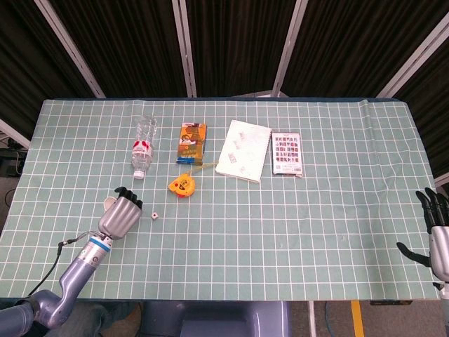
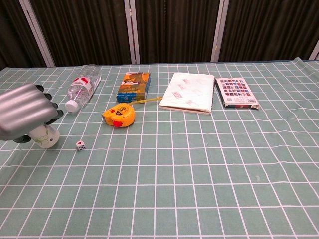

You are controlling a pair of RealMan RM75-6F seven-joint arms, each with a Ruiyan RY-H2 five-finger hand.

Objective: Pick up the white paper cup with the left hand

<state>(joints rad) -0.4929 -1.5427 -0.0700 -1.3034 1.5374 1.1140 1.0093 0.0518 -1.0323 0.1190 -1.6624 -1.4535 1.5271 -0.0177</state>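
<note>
On the green gridded worktop (image 1: 295, 232) a clear water bottle (image 1: 142, 145) lies on its side, cap toward the near edge. To its right sits an orange box (image 1: 191, 142), then a white folded cloth (image 1: 243, 149) and a flat pack with a patterned cover (image 1: 287, 153). An orange tape measure (image 1: 182, 186) lies near the box, a small white die (image 1: 153, 215) nearer the front
</note>
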